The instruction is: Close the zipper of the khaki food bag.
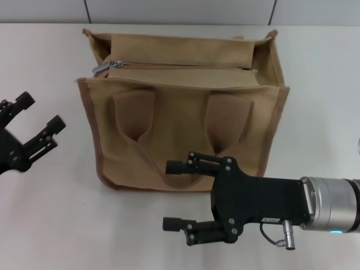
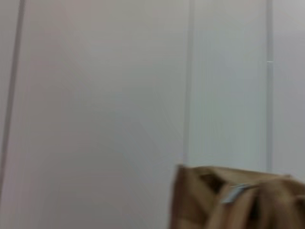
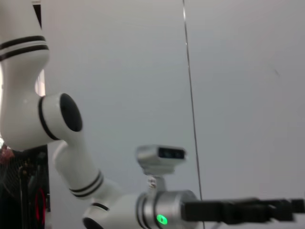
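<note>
This looks like a robotics lab or test cell rather than a home or shop. A plain white bench (image 1: pixel 50 225) runs up to bare pale wall panels (image 1: pixel 180 11) split by thin vertical seams, with no furnishings or decoration. The right wrist view shows a white jointed robot arm (image 3: pixel 62 138) with black bands, a green indicator light (image 3: pixel 161 219) and a small camera unit (image 3: pixel 159 155) against the same bare wall.
</note>
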Tool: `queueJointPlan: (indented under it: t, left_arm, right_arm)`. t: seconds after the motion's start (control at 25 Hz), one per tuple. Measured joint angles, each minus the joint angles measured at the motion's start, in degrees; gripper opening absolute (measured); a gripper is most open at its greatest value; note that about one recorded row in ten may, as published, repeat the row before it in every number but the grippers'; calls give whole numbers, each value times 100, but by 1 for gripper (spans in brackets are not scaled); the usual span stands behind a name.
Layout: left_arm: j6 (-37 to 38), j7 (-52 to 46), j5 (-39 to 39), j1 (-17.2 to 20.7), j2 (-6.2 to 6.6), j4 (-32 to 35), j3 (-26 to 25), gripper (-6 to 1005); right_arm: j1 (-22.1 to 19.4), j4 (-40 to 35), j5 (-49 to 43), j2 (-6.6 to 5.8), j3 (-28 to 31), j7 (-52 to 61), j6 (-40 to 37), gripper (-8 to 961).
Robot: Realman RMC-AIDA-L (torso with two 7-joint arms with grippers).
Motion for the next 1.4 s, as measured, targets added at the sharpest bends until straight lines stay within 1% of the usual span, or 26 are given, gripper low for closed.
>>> queueJointPlan:
  t: [0.12,0.2,0.28,0.4,0.6,0.88,1.16,1.24,1.36,1.4]
  left_arm:
    - [-652,167,31,-269,-6,-304,32,777]
    - [-903,438,103,-419,-12,-511,104,773]
    - [-1033,626,114,-516,-16,-691,140,769]
    - [-1150,890,46,-663,-22,-964,46,764]
    - [-1124,1111,-46,-869,-27,-1208,-38,755]
    - [-1115,1158,-600,-947,-25,-1408,-51,742]
    - [-1236,1246,-762,-950,-24,-1417,-56,729]
    - [-1369,1505,-812,-957,-37,-1519,-57,726]
    - [-1381,1550,-814,-959,-38,-1554,-57,720]
    - [-1279,1564,-812,-947,-39,-1589,-29,718]
  right_arm:
    - [-12,49,2,3,-6,-1,-112,811]
    - [-58,83,3,4,7,-2,-149,811]
    - [-131,110,4,5,32,-2,-159,810]
    - [-167,205,5,5,40,-2,-159,810]
    - [-169,293,10,6,41,-2,-119,810]
    - [-157,272,14,5,52,-2,-107,811]
    - [-146,271,14,7,103,-2,23,811]
    - [-143,269,14,12,110,-2,50,811]
    - [-136,268,14,14,111,-2,53,811]
    - [-134,271,14,14,111,-2,53,811]
